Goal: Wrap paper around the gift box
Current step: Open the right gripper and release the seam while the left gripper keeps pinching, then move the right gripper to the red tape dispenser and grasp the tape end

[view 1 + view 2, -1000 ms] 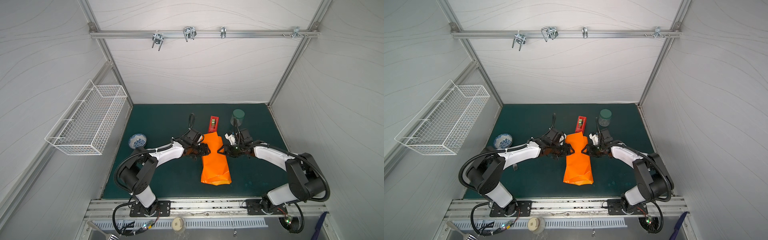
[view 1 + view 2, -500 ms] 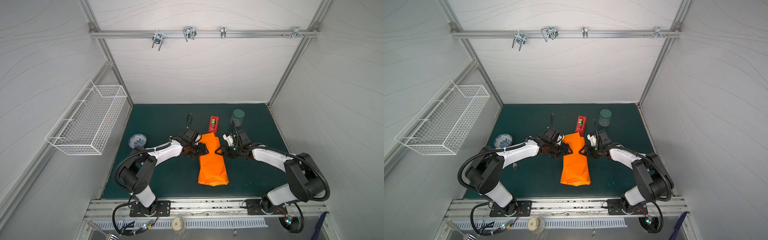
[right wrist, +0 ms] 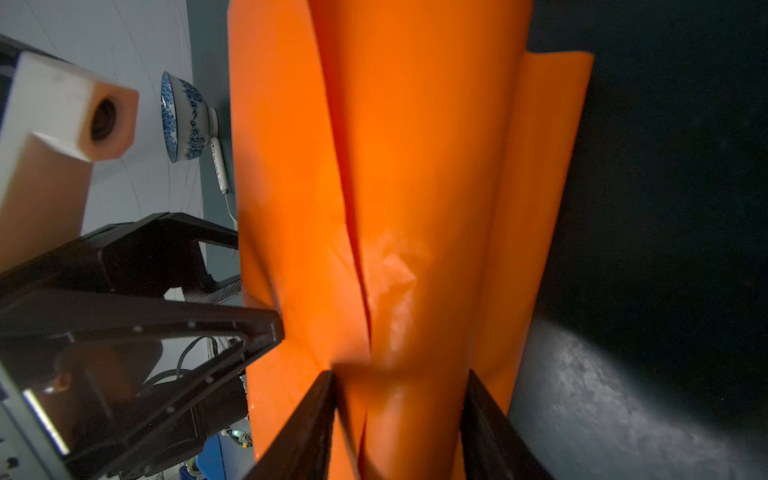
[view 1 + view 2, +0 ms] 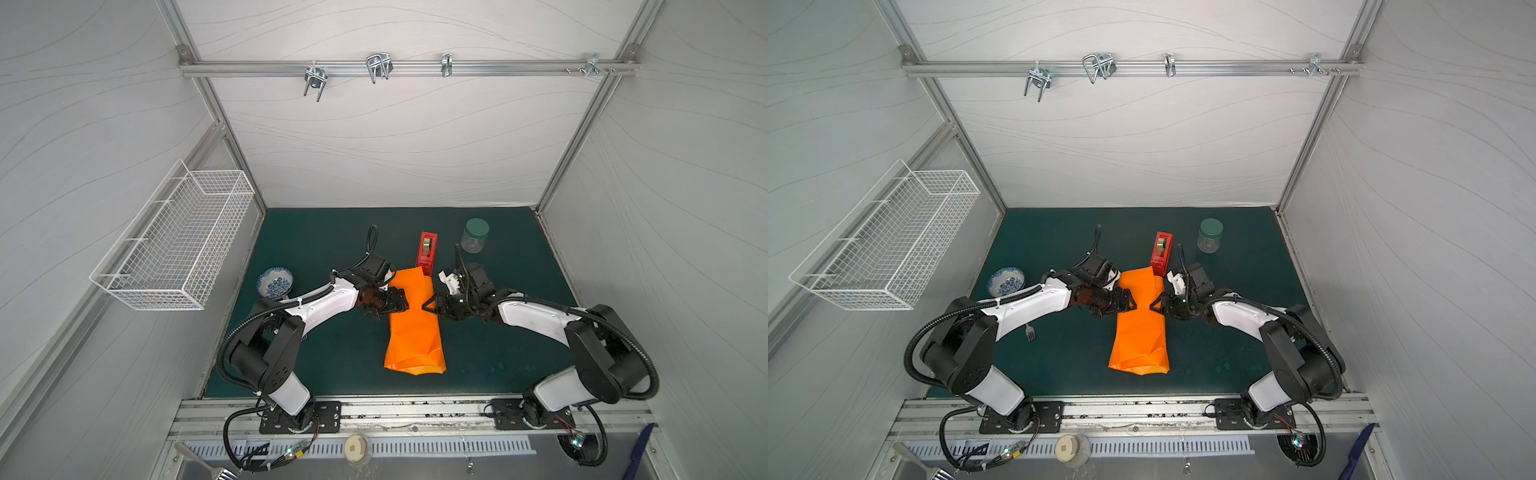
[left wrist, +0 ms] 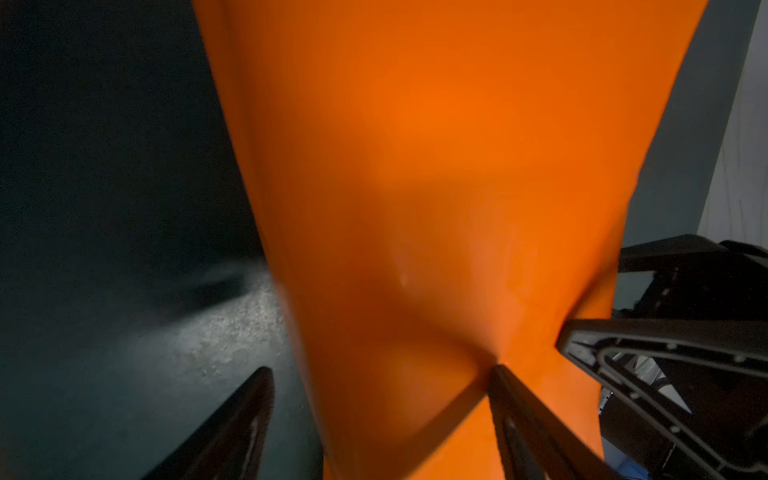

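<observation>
Dark green matting [image 4: 324, 249] spreads under everything, and on its middle lies the paper [image 4: 413, 328], an orange sheet folded into a long bundle. The left gripper [image 4: 400, 304] stands at the bundle's left flank with fingers [image 5: 237, 424] spread, one tip denting the sheet and its mate clear of it over the matting, while the right gripper [image 4: 429, 305] pinches a fold on the opposite flank. A red tape dispenser [image 4: 427, 248] sits just beyond the bundle's far end.
</observation>
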`<state>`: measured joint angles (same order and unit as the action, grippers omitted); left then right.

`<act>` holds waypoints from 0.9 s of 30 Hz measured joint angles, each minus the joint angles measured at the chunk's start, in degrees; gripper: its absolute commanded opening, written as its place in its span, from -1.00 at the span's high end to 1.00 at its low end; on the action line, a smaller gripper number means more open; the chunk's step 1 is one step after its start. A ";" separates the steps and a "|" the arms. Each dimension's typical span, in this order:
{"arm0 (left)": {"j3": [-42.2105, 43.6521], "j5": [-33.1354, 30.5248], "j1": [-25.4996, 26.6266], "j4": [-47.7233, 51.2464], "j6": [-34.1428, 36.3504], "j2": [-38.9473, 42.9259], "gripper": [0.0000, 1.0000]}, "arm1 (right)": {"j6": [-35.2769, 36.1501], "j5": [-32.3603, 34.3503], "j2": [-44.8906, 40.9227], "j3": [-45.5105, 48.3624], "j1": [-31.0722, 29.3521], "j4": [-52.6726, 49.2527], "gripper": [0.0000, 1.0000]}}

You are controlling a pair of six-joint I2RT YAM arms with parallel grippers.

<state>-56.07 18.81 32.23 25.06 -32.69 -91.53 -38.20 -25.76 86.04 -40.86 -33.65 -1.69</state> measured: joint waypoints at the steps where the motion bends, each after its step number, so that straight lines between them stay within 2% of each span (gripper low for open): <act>1: 0.00 0.17 -0.09 0.02 0.09 -0.02 -0.71 | 0.00 -0.02 0.00 0.00 0.00 0.00 0.05; 8: -0.57 1.57 -0.20 0.09 1.25 -1.22 -0.73 | 0.74 -0.24 0.22 -0.76 0.72 -1.07 -0.15; 14: -1.05 2.25 -0.22 -0.09 2.10 -1.92 -0.69 | 3.52 -0.66 0.22 -2.78 2.89 -6.78 -0.37; 24: -1.05 2.40 -0.20 -0.28 2.95 -1.92 -0.64 | 8.15 -0.50 0.13 -7.58 6.14 -14.25 -0.59; 27: -1.05 2.40 -0.20 -0.31 3.15 -1.92 -0.63 | 9.46 -0.39 -0.52 -8.98 8.98 -16.00 -0.66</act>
<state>-57.12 21.21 32.03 24.75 -29.54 -93.45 -28.73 -26.15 85.52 -49.84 -24.67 -17.69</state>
